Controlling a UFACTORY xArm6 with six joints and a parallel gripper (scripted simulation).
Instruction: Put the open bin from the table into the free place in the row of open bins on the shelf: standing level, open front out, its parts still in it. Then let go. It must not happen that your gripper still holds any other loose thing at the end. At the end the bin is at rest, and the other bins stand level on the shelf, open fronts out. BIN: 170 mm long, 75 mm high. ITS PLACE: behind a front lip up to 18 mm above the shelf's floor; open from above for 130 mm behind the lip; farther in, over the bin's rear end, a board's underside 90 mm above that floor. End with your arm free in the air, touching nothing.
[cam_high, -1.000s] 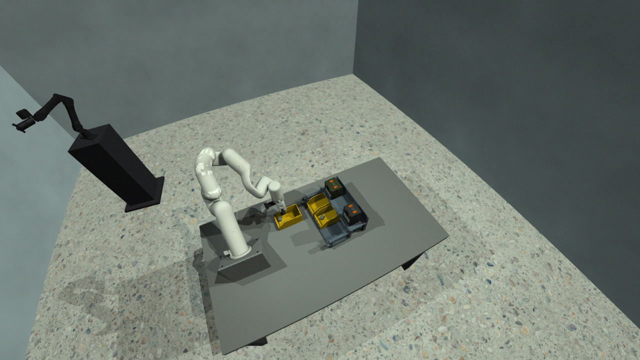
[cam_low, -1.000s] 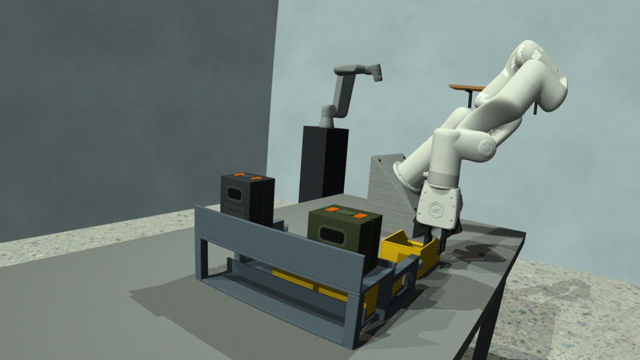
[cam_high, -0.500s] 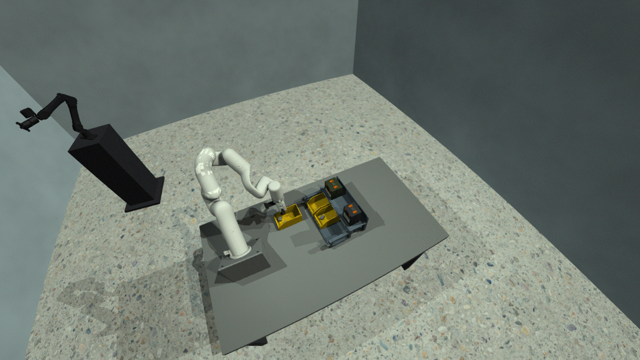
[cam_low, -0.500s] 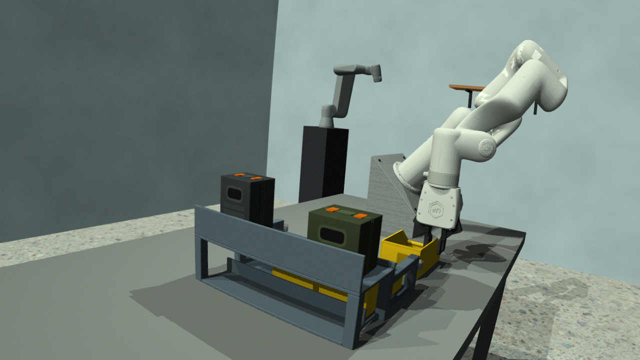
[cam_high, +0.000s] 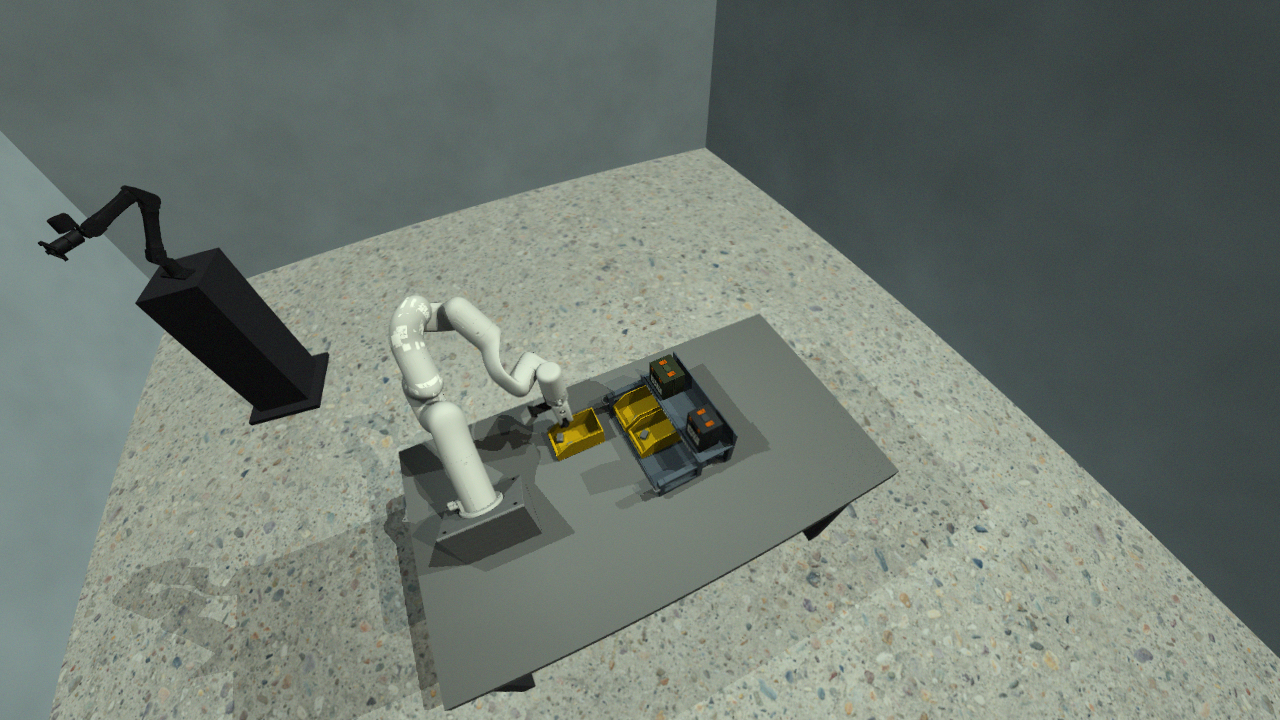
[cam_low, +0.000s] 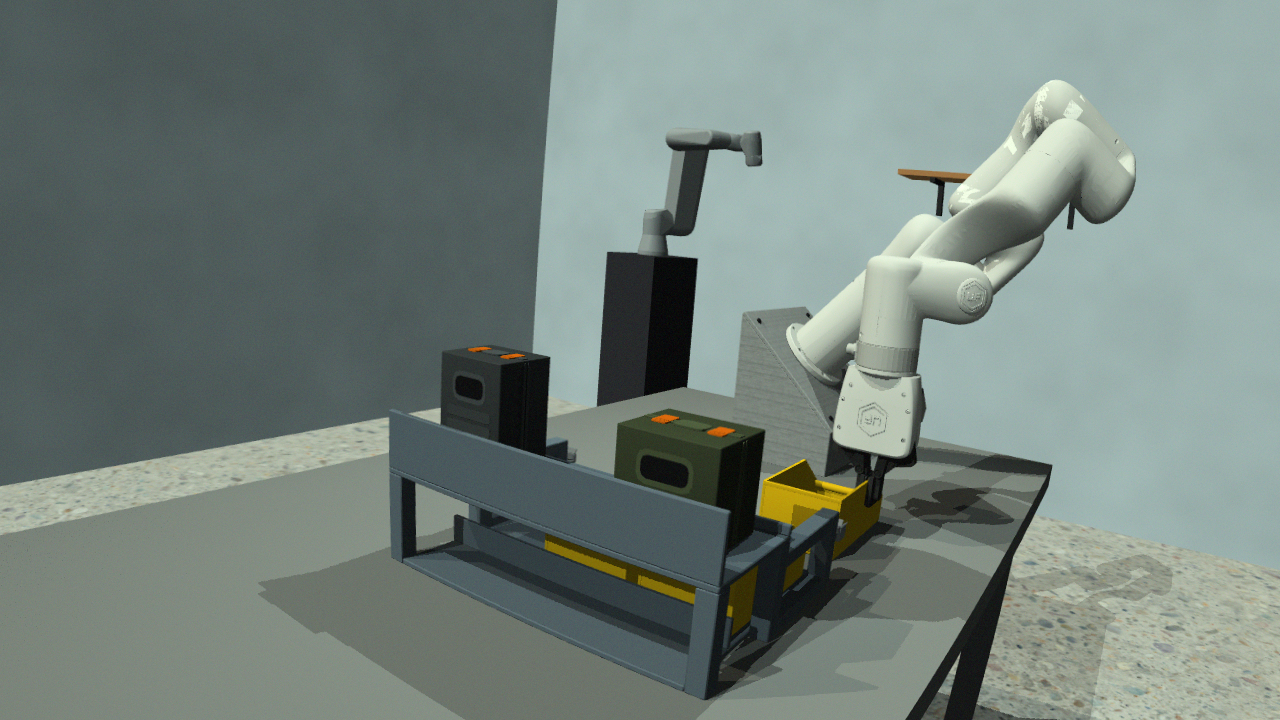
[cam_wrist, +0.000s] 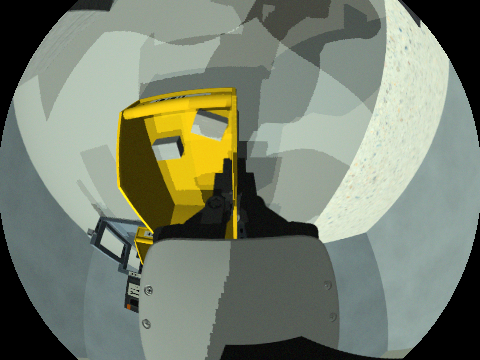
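The yellow open bin (cam_high: 583, 436) (cam_low: 808, 502) (cam_wrist: 172, 175) stands on the table (cam_high: 626, 573) left of the shelf, with small grey parts (cam_wrist: 167, 150) inside. My gripper (cam_high: 562, 420) (cam_low: 871, 484) (cam_wrist: 234, 170) reaches down at the bin's long side facing the table's far edge and is shut on its thin wall, one finger inside and one outside. The grey-blue shelf (cam_high: 669, 480) (cam_low: 554, 503) holds two yellow bins (cam_high: 635, 407) (cam_high: 652, 437) in a row. A free place (cam_high: 673, 465) lies at the near end of that row.
A dark green box (cam_high: 667, 374) (cam_low: 689, 465) and a black box (cam_high: 705, 428) (cam_low: 493, 390) stand on the shelf's upper board. The arm's grey base block (cam_high: 487, 530) sits at the table's left. A black pedestal with another arm (cam_high: 228, 335) (cam_low: 646, 326) stands on the floor.
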